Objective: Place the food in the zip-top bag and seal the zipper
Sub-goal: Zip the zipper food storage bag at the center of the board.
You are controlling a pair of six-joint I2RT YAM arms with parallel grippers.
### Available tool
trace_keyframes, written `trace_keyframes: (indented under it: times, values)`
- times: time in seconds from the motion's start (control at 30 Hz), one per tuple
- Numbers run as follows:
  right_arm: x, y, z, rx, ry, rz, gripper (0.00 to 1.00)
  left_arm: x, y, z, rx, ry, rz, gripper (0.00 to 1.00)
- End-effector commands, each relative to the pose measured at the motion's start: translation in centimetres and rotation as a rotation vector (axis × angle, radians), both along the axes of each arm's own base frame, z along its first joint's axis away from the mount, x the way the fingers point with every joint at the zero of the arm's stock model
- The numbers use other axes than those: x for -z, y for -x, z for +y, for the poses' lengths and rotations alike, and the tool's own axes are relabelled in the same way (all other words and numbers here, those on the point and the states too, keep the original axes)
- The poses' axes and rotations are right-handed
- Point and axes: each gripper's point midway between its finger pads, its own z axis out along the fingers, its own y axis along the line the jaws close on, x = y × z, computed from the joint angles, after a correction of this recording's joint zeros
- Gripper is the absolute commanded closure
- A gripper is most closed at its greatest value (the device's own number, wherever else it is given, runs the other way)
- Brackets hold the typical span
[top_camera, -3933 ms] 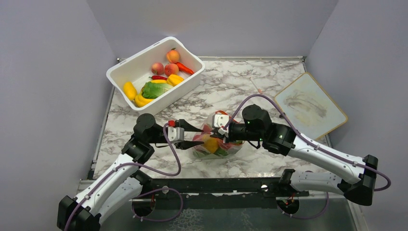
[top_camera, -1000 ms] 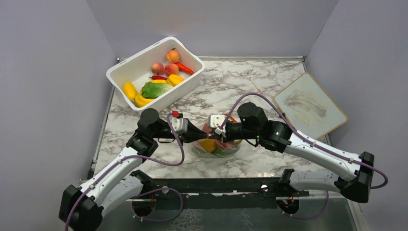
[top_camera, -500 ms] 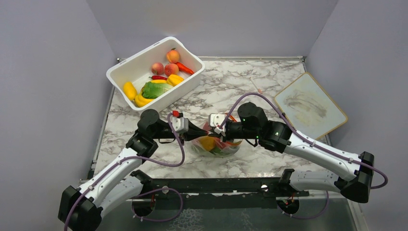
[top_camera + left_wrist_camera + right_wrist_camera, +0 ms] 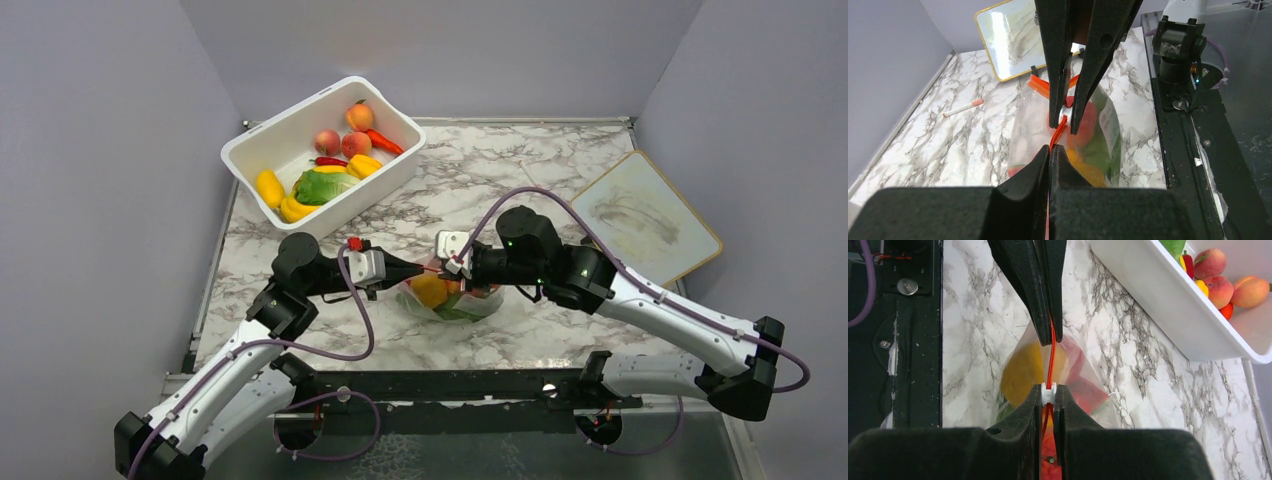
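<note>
Drawn back leftward, the left gripper [image 4: 1049, 149] pinches the zipper [image 4: 1050, 357] taut at frame centre; the right gripper [image 4: 1048, 391] clamps the white slider [image 4: 1064, 116], so sealing looks underway.

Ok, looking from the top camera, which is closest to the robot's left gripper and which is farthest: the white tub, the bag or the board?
Starting from the left gripper:
1. The bag, nearest, pinched at its mouth by that gripper.
2. The white tub, farther back and to the left.
3. The board, farthest, over at the right edge.
</note>
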Motion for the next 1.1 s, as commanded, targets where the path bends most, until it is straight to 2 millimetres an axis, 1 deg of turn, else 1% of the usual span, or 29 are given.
trace_keyframes:
  times: [0.0, 0.17, 0.27, 0.4, 0.5, 0.6, 0.67, 0.73, 0.77, 0.83, 0.9, 0.97, 1.07]
  values:
    - [-1.1, 1.0, -1.5, 0.021, 0.007, 0.042, 0.99, -2.0, -0.9, 0.7, -0.075, 0.026, -0.062, 1.00]
    - [-1.0, 0.7, -2.2, 0.055, 0.003, 0.025, 0.99, -4.0, -0.2, 0.8, -0.053, 0.065, -0.085, 1.00]
    - [-0.9, 0.8, -2.7, 0.063, 0.004, 0.019, 0.99, -4.6, -0.2, 0.7, -0.053, 0.069, -0.090, 1.00]
    - [-1.0, 0.7, -3.3, 0.076, 0.009, 0.001, 0.99, -4.8, -0.1, 0.9, -0.052, 0.052, -0.108, 1.00]
    - [-0.8, 0.3, -3.9, 0.089, 0.038, -0.033, 0.99, -5.0, 0.5, 0.8, -0.021, 0.066, -0.130, 1.00]
    - [-1.4, -0.1, -3.9, 0.087, 0.030, -0.072, 0.99, -4.7, 0.7, 0.6, -0.004, 0.062, -0.104, 1.00]
    - [-1.9, -0.1, -3.6, 0.077, 0.015, -0.084, 0.99, -4.4, 0.5, 0.7, -0.013, 0.050, -0.093, 1.00]
    - [-1.7, -0.2, -3.7, 0.078, 0.020, -0.091, 0.99, -4.1, 0.0, 0.9, -0.046, 0.037, -0.092, 1.00]
    - [-1.5, -0.3, -3.8, 0.087, 0.027, -0.092, 0.99, -4.0, -0.4, 1.1, -0.072, 0.031, -0.090, 1.00]
    - [-0.9, -0.5, -4.3, 0.118, 0.050, -0.076, 0.99, -4.0, -1.9, 1.9, -0.171, 0.016, -0.095, 1.00]
    - [0.0, -0.6, -5.1, 0.145, 0.101, -0.053, 0.99, -3.6, -2.8, 2.6, -0.237, -0.025, -0.113, 1.00]
    - [0.6, -0.7, -5.8, 0.168, 0.136, -0.047, 0.99, -3.1, -3.0, 2.9, -0.248, -0.072, -0.129, 1.00]
    - [0.4, -0.4, -6.0, 0.164, 0.118, -0.051, 0.99, -3.3, -2.9, 2.9, -0.239, -0.088, -0.131, 1.00]
